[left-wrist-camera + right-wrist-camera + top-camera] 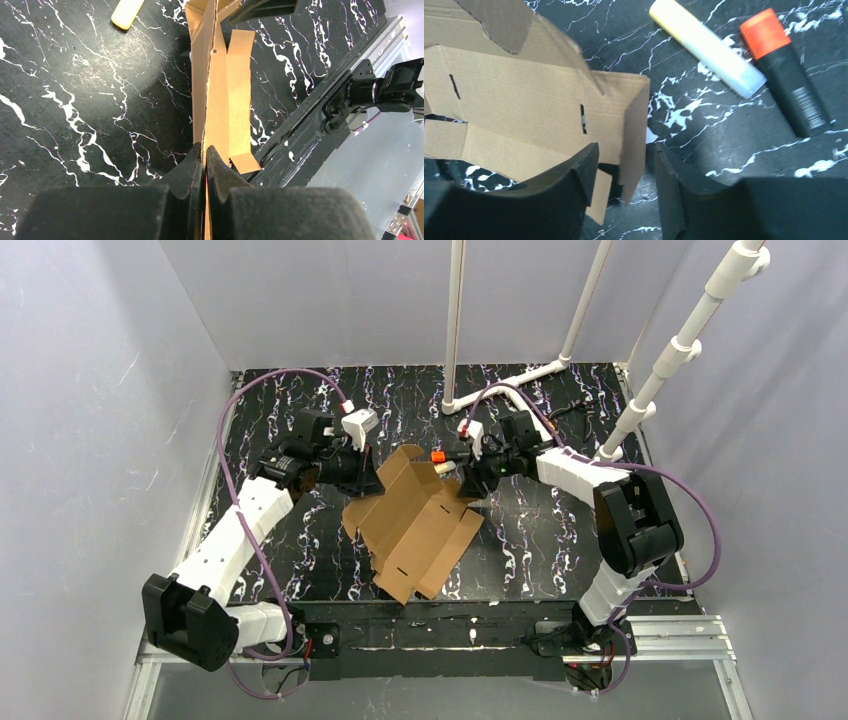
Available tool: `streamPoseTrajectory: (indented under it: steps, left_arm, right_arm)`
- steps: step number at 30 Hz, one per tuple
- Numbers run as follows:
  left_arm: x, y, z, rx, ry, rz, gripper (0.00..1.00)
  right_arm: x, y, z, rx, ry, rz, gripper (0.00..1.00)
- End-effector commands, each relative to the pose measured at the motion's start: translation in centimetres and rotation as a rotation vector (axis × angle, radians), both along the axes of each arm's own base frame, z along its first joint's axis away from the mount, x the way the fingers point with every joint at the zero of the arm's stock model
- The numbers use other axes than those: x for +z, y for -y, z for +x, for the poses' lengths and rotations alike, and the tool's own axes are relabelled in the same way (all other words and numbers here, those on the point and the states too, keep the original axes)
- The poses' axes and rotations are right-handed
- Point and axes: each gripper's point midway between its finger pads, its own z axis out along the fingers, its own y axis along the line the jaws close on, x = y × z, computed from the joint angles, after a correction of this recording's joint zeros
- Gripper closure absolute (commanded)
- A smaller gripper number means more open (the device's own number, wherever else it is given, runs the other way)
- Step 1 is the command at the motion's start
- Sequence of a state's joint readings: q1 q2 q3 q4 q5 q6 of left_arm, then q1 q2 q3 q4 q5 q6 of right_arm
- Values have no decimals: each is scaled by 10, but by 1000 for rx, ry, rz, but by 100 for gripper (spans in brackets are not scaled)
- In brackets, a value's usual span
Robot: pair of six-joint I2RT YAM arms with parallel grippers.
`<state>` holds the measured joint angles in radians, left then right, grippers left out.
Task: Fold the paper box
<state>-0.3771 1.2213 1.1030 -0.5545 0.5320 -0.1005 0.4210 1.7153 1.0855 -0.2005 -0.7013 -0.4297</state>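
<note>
In the overhead view, the paper box [415, 525] lay half opened in the middle of the black marbled table [560, 540], its long panels running from the far right toward the near left, with the far-left part lifted off the surface. The left gripper [365, 472] met the box at its far-left edge, and the right gripper [468, 480] sat at its far-right edge. Just beyond that edge lay a yellow marker [441, 468] and an orange-capped marker [437, 455]. In the left wrist view, the left gripper's fingers [192, 165] were pressed together on a thin edge of cardboard. The pinched panel stood on edge and ran straight away from the camera, with a narrower strip of the box lying flat on its right. The yellow marker rested on the table at the far left. In the right wrist view, the right gripper's fingers [579, 175] stood apart on either side of an upright side flap [634, 140] at the box's corner. A gap showed on each side, so nothing was gripped. The rest of the box spread to the left, with two slots visible in its panel. The two markers lay side by side, close together, on the table at the far right, apart from the box.
</note>
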Motion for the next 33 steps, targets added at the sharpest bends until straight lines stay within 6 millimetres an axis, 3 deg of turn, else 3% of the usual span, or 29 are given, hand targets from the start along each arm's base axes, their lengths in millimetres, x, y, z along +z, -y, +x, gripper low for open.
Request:
streamPoseTrajectory:
  steps: [1,5,9,13,23,33]
  left_arm:
    - [12,2,-1,10,-26,-2,100]
    - [14,6,2,45,-75,-36,100]
    - [18,11,6,88,-157,-140,100]
    - [20,16,8,106,-225,-258,100]
    - [8,21,14,117,-339,-303,100]
    - [38,30,7,57,-373,-429,100]
  right_arm:
    - [5,-4,-1,29,48,41,56]
    - [23,-10,-1,27,78,95,83]
    - [32,-8,2,-3,103,119,97]
    - [37,-5,4,-42,122,169,99]
    - [29,-6,0,-45,148,213,99]
    - [27,-3,1,-75,146,212,99]
